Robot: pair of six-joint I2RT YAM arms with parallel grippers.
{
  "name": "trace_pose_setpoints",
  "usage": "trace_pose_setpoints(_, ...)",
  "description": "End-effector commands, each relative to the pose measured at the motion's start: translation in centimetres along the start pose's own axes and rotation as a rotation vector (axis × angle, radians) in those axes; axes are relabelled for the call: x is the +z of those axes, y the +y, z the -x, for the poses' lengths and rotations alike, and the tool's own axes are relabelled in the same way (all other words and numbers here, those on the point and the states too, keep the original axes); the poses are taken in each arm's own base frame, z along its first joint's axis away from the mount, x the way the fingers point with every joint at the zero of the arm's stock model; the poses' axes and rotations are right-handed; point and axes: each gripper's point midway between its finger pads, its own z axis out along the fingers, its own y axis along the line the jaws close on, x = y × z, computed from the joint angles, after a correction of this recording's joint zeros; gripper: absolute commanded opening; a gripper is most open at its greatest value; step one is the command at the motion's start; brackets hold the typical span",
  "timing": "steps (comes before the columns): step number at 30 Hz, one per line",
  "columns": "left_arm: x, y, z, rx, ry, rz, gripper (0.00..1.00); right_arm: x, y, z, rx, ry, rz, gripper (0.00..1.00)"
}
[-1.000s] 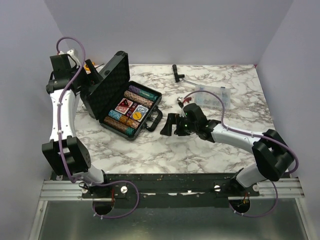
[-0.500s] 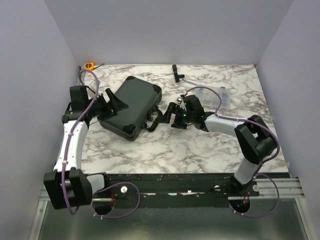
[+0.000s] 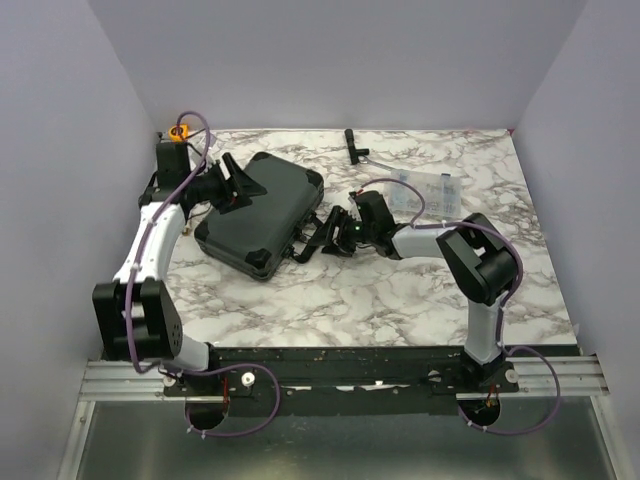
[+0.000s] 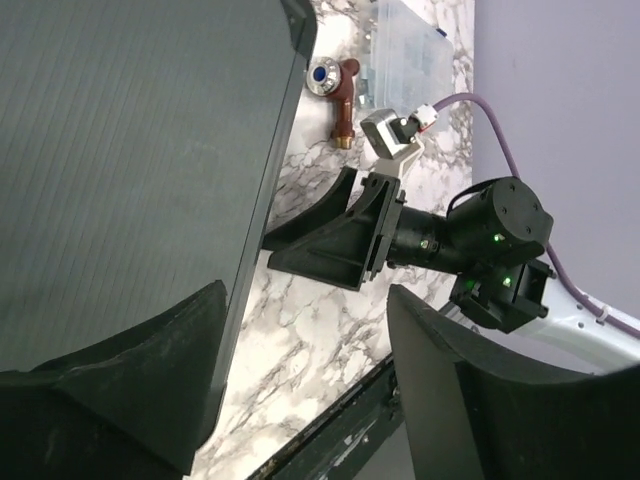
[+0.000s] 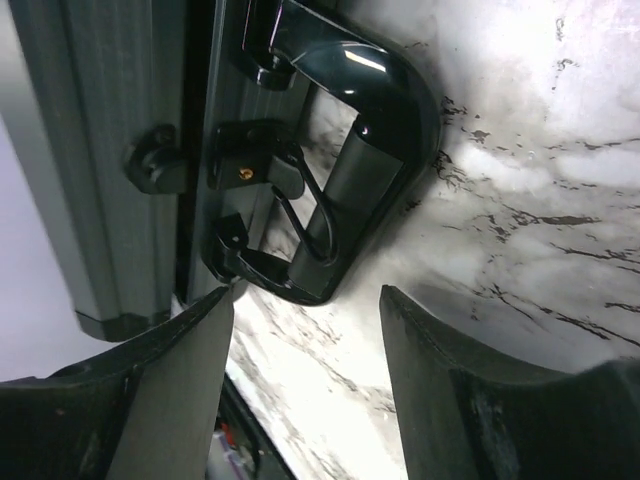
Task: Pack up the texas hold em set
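Observation:
The black briefcase lies shut on the marble table, so the chips and the card deck are hidden inside. My left gripper is open and empty over the back left of the lid; in the left wrist view the lid fills the left side and one finger overlaps its edge. My right gripper is open and empty just right of the case handle. In the right wrist view the handle and a front latch lie just ahead of the fingers.
A clear plastic compartment box lies behind the right arm. A small brown fitting with a blue cap lies beside it. A black tool lies at the back. An orange tape measure sits in the back left corner.
The case was open with the chips showing one second ago; its lid is down now. My left gripper came down with the lid. My right gripper moved left to the handle.

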Motion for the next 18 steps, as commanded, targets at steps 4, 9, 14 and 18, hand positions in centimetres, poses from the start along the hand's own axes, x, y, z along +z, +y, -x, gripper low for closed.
trace_pose_setpoints(4, 5.7, 0.3, 0.4, -0.021, 0.149, -0.069, 0.55, 0.9, 1.1, 0.6, 0.04, -0.005, 0.092, 0.5)
trace_pose_setpoints(9, 7.1, 5.0, -1.8, -0.071, 0.192, 0.058, 0.54, 1.2, 1.0, 0.9, 0.043, -0.006, 0.096, 0.44)
trace_pose_setpoints(14, 7.1, 8.6, -4.3, -0.118, 0.254, 0.19, 0.44, 1.5, 1.4, 1.4, 0.035, -0.013, 0.104, 0.41)
trace_pose_setpoints(18, 6.7, 10.2, -5.8, -0.152, 0.283, 0.26, 0.42, 1.7, 1.7, 1.8, 0.029, -0.013, 0.115, 0.41)
